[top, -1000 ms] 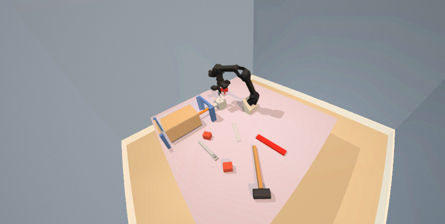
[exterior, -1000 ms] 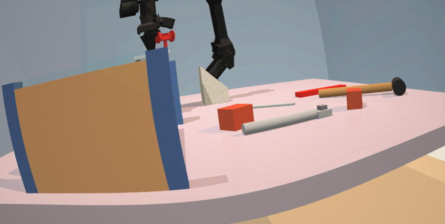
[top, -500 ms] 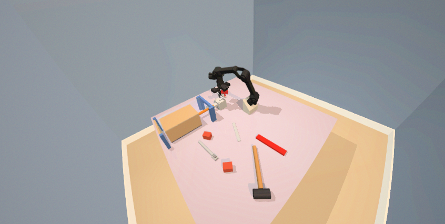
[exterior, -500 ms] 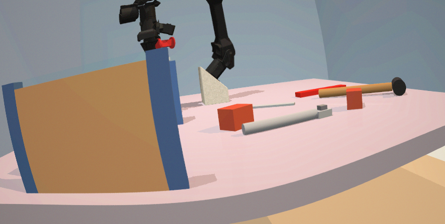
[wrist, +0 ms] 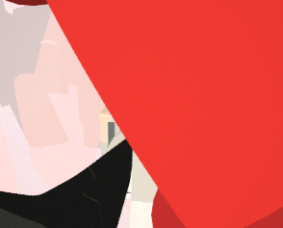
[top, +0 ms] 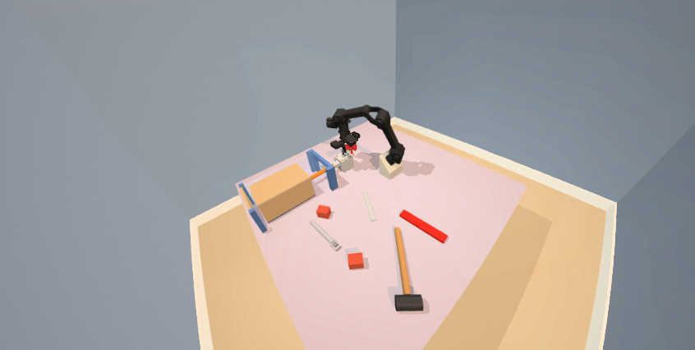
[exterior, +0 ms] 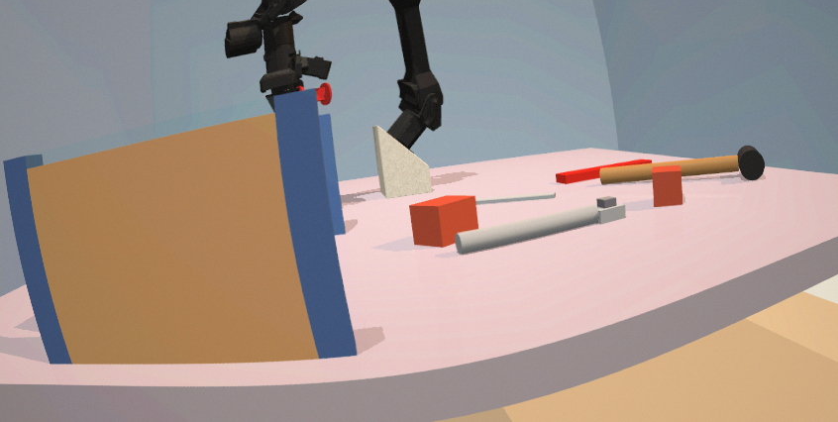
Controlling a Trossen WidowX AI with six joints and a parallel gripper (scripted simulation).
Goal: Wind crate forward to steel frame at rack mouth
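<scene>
My gripper (top: 350, 146) is shut on the red grip of the winch handle (exterior: 325, 93) (wrist: 192, 95), directly over the winch (top: 345, 163). Whether the square key is in the winch's hole is hidden; the red grip fills most of the wrist view. In the exterior view a blue post hides my fingertips. The tan crate (top: 287, 190) (exterior: 175, 244) sits flat in the cubby. An orange strap (top: 318, 173) runs from its front through the blue steel frame (top: 332, 178) (exterior: 333, 184) to the winch. A gap shows between crate front and frame.
Two red blocks (top: 323, 211) (top: 356, 260), a grey bar with a square end (top: 323, 232) (exterior: 527, 229), a thin pale strip (top: 369, 206), a red bar (top: 422, 226) and a mallet (top: 403, 264) lie on the pink bench. Blue rear posts (top: 258, 220) (exterior: 310, 232) stand behind the crate.
</scene>
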